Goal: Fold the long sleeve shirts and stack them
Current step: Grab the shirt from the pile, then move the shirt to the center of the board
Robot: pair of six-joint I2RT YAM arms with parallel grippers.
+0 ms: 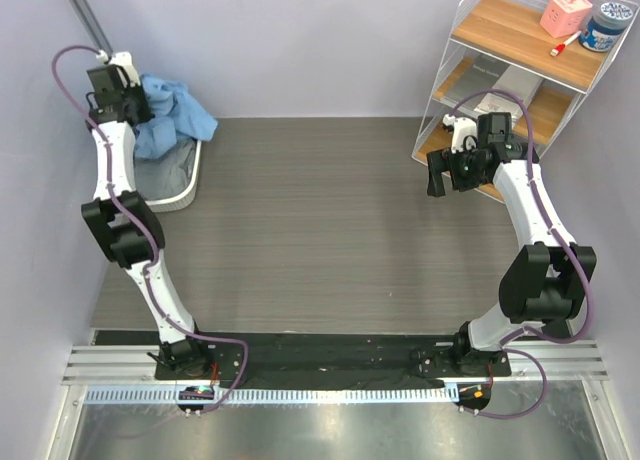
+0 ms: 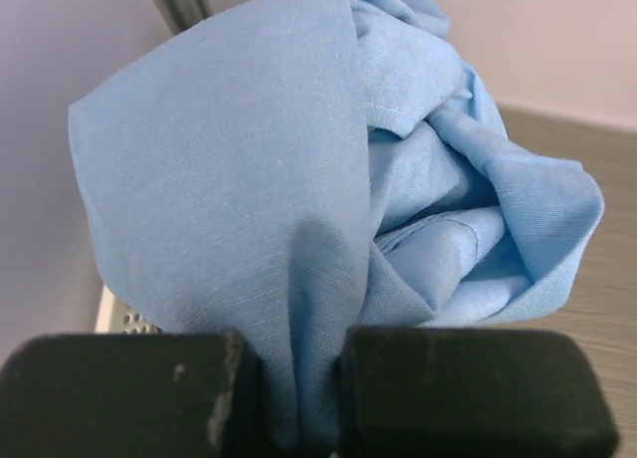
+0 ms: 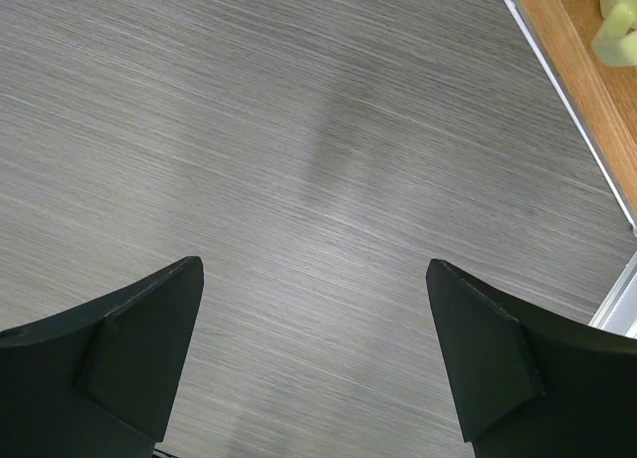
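**Light blue shirt** (image 2: 328, 179): soft woven cloth with a fine twill grain and stitched seams, bunched into loose folds. It sits at the upper left of the top view, against the lilac wall and above a basket. Collar and sleeves cannot be told apart in the bundle.

**Left claw** (image 2: 299, 398): black blocky fingers clenched on a hanging pleat of the shirt. The cloth hides most of what lies beyond.

**Basket** (image 1: 188, 185): white, with a rounded rim and a perforated wall, at the desk's far left edge. Something grey shows inside, too dim to identify.

**Desk** (image 1: 320, 220): grey with a streaked wood grain. A wide open stretch runs between the two arms.

**Right claw** (image 3: 314, 348): dark tapered fingers spread wide and released, with only the desk surface showing between them. It is at the right of the top view, just beside a shelf unit.

**Shelf unit** (image 1: 505, 25): wooden boards in a white wire frame, cut off by the right edge. Small items sit on top.
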